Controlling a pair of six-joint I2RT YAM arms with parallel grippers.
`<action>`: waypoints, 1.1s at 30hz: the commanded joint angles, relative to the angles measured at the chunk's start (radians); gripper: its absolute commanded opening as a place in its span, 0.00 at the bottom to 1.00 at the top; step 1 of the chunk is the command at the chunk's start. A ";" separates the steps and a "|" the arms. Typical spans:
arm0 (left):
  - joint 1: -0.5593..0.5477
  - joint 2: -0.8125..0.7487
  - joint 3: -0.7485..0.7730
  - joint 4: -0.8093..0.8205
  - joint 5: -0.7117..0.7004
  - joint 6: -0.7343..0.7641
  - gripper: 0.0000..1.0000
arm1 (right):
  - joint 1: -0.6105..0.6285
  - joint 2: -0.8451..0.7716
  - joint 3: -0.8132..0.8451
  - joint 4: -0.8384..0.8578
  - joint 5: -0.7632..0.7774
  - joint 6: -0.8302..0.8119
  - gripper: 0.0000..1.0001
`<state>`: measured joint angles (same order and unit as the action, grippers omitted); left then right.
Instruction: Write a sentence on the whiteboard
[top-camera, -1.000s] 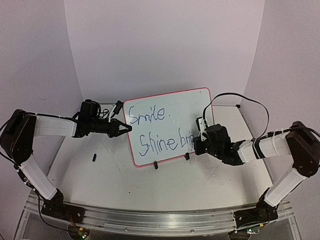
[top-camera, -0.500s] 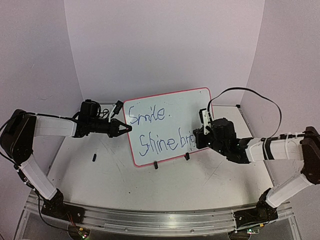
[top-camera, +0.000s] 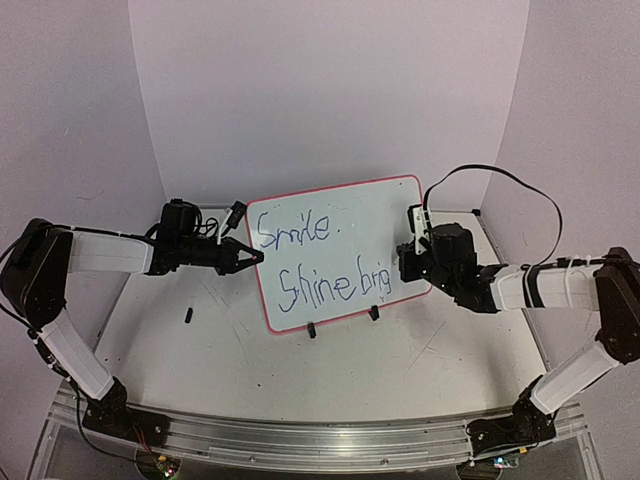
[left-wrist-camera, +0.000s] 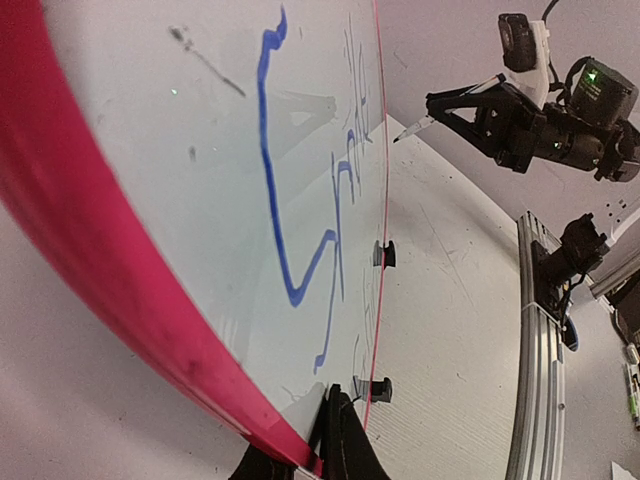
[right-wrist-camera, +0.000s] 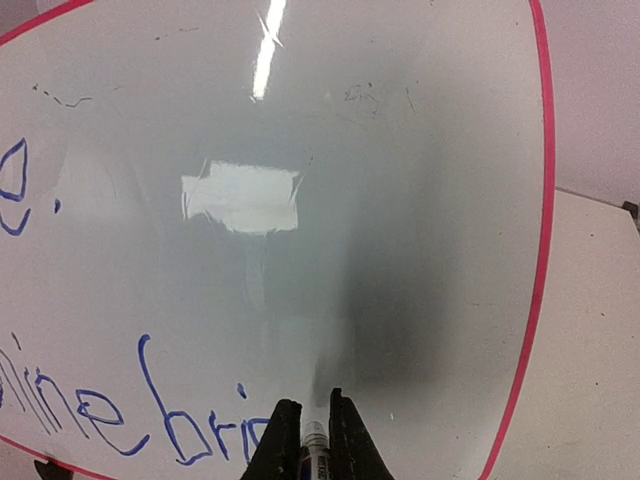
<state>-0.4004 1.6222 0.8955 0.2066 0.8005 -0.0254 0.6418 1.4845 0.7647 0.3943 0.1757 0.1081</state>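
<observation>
While the left gripper (top-camera: 252, 257) clamps the whiteboard (top-camera: 340, 250) — upright near the tabletop's (top-camera: 250, 350) back edge — the right gripper (top-camera: 405, 264), closed on a marker (right-wrist-camera: 313, 440), seems mid-word; next, a light, steady stroke rightward.

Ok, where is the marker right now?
In the right wrist view, the marker sits clamped in the right gripper at bottom centre, its tip slightly off the whiteboard just after the last blue letters of the lower line.
</observation>
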 joint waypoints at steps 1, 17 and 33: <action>-0.012 0.053 -0.026 -0.138 -0.245 0.144 0.00 | -0.003 0.021 0.060 0.033 0.003 -0.026 0.00; -0.012 0.048 -0.028 -0.140 -0.246 0.144 0.00 | -0.016 0.102 0.127 0.037 0.003 -0.028 0.00; -0.013 0.056 -0.023 -0.140 -0.246 0.142 0.00 | 0.008 0.019 -0.027 0.017 -0.018 0.029 0.00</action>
<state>-0.4004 1.6222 0.8955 0.2062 0.7990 -0.0254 0.6384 1.5402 0.7689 0.4072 0.1581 0.1116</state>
